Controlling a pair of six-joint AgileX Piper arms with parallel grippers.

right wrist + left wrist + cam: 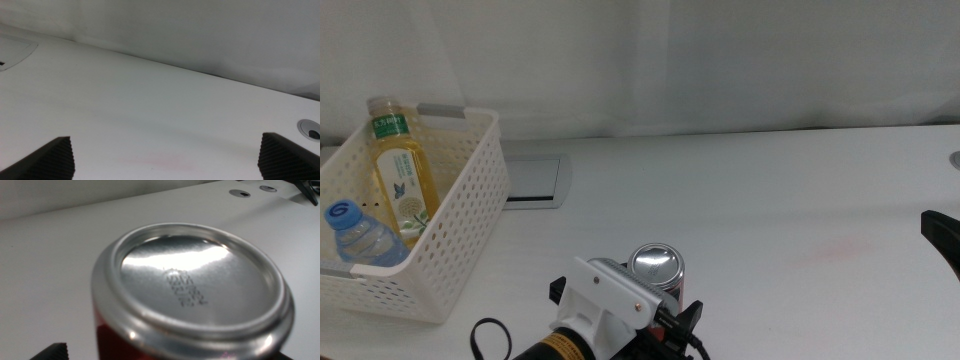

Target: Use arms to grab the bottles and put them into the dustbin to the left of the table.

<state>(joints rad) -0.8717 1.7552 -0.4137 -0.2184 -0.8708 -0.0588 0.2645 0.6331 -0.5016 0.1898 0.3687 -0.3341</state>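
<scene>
The white perforated dustbin stands at the table's left. In it the yellow drink bottle with white cap leans upright, and the short clear water bottle with blue cap lies beside it. My left gripper is at the bottom middle, with an upright red can with a silver top right in front of it. In the left wrist view the can fills the picture between my jaws, which stand apart on either side of it. My right gripper waits at the right edge, open and empty.
A grey-rimmed rectangular panel is set in the white table just right of the dustbin. Round cable holes sit near the table's far right edge; one also shows in the right wrist view. A white wall backs the table.
</scene>
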